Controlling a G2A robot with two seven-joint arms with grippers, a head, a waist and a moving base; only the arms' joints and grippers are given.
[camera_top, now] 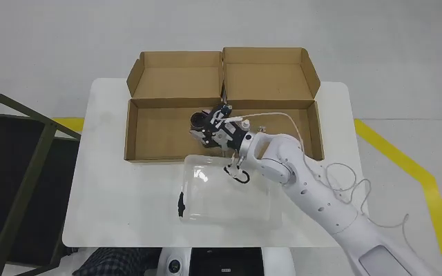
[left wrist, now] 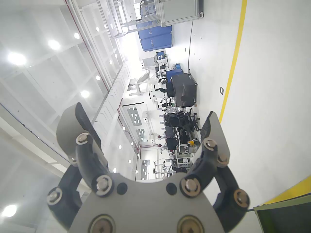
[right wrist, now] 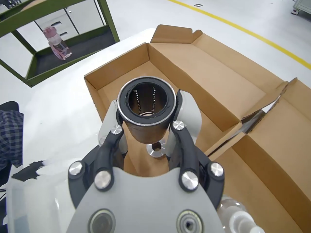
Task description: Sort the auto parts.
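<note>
Right end effector point(right wrist: 148, 112) was grasping the black cylindrical metal bearing point(right wrist: 145, 124), long axis near upright. It hung high above the right end of the left brown cardboard box point(right wrist: 116, 69), over a small silver ring point(right wrist: 156, 149).

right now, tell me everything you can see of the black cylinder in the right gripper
The black cylinder is a short hollow sleeve, metal-looking, with a thin bright edge around its end ring. Its bore shows lengthwise rows of small balls and a ring deeper in. The right gripper is shut on its sides, open end facing the wrist camera. It hangs over an open cardboard box, apparently above a small silver ring on the box floor; only the fingers seem to touch it.
</note>
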